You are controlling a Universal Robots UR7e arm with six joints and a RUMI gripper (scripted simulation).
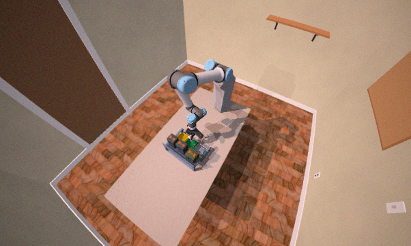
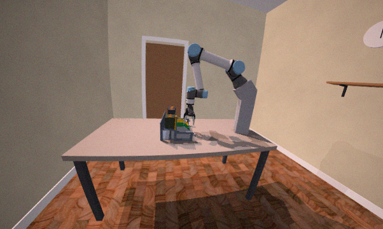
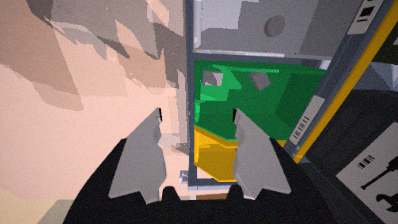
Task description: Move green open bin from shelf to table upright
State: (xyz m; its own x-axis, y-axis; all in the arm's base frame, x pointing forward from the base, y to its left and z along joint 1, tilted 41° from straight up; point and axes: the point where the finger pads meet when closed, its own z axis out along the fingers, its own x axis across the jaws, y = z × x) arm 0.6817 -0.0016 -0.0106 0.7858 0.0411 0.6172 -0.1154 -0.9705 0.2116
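The green open bin point(image 3: 255, 100) sits in the small grey-blue shelf unit point(image 1: 188, 150) on the table, between a yellow bin point(image 3: 215, 157) and a grey bin point(image 3: 270, 25). Two small grey parts point(image 3: 212, 77) lie inside it. The green bin also shows in the top view point(image 1: 192, 143) and the exterior view point(image 2: 183, 124). My gripper point(image 3: 197, 108) hangs just above the shelf's near edge, pointing down, open and empty. Its left finger is over the table and its right finger is over the green and yellow bins. The shelf's edge and the bin's near wall lie between the fingers.
Several dark closed boxes with orange marks point(image 1: 173, 139) fill the shelf's other side. A yellow strip point(image 3: 345, 85) runs along the shelf divider. The robot's base point(image 1: 222, 97) stands at the far end of the table. The long table top point(image 1: 151, 191) stretches beyond the shelf.
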